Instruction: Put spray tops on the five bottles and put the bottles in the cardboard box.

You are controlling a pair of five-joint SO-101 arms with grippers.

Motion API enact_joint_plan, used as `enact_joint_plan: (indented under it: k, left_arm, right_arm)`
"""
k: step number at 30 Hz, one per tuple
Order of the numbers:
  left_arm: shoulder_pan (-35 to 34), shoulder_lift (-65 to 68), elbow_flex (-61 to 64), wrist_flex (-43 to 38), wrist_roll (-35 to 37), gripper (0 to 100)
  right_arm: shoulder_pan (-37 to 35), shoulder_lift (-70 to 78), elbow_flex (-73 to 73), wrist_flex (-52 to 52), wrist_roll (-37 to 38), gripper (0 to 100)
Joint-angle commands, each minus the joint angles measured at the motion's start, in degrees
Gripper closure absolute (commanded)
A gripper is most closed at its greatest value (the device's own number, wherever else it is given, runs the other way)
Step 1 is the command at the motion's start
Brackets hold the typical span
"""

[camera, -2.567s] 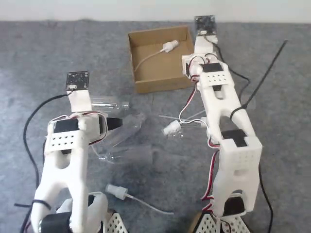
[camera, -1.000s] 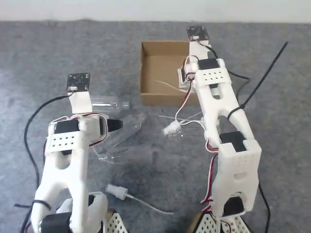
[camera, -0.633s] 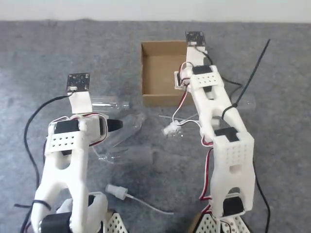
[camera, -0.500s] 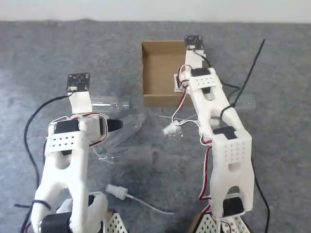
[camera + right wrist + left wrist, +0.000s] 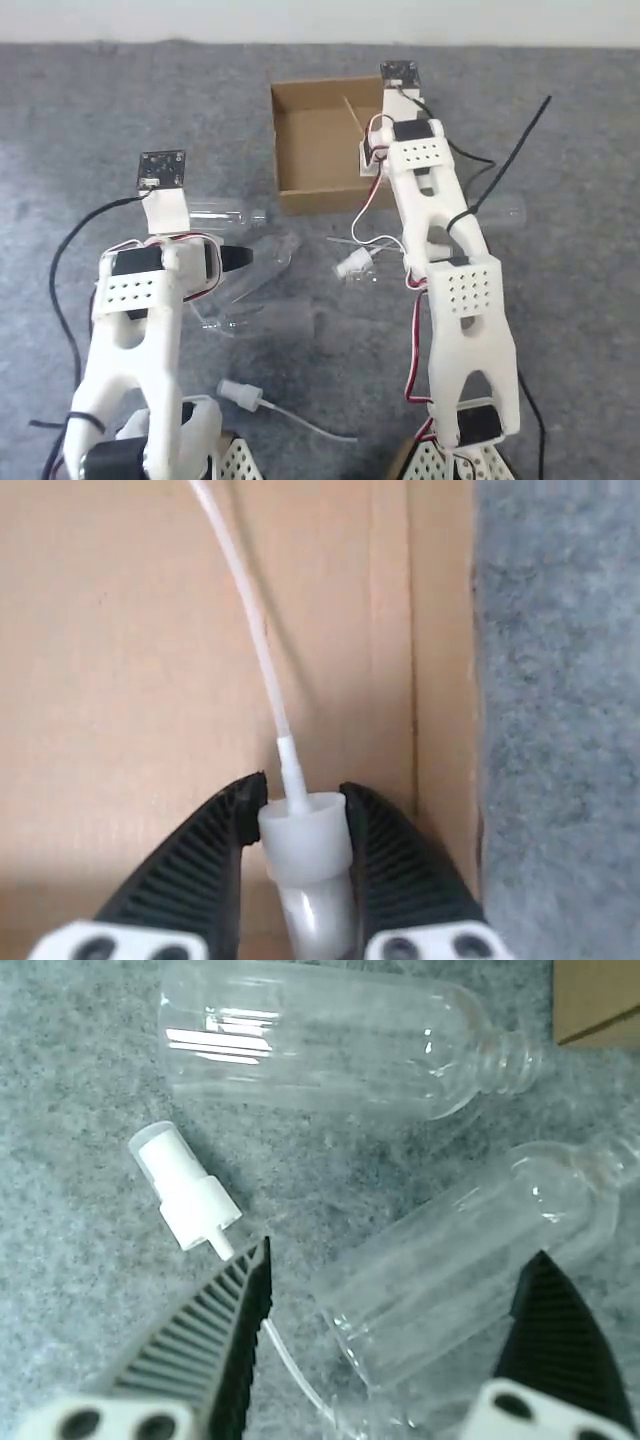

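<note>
Clamping 1 spray top (image 5: 303, 845) in cardboard box (image 5: 120, 680) is R hand (image 5: 300, 788) (L hand (image 5: 400, 1252) apart).

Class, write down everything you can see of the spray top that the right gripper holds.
The spray top looks like white plastic: a round collar, a narrower stem and a long thin dip tube running straight out from it. The right gripper is shut on the collar, its black ribbed fingers pressing either side. It is over the floor of the cardboard box, close to one side wall. Whether the tube touches the cardboard cannot be told.
</note>
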Motion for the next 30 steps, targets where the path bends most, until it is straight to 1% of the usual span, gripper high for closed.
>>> enact_joint_plan:
  k: [1,12,16,20,23,30]
  left_arm:
    - [-0.44,-1.58,-0.48,-0.97,0.18,64]
    - [-0.44,-1.58,-0.48,-1.05,0.18,64]
    - [-0.44,-1.58,-0.48,-1.05,0.18,64]
    - [-0.44,-1.58,-0.48,-1.14,0.18,64]
    - [-0.44,-1.67,-0.48,-1.14,0.26,64]
    - [-0.44,-1.58,-0.4,-1.23,0.35,64]
  right_arm:
    - [-0.22,-1.1,-8.7,5.76,-0.18,99.1]
    - [-0.31,-1.01,-30.68,18.77,-0.18,99.2]
    - [-0.31,-0.92,-40.26,26.42,-0.18,99.2]
    - [-0.4,-0.66,-50.46,36.53,0.44,99.2]
    - [0.13,-1.27,-50.73,37.05,2.55,99.2]
    - [-1.01,-5.14,-44.57,37.14,2.73,99.2]
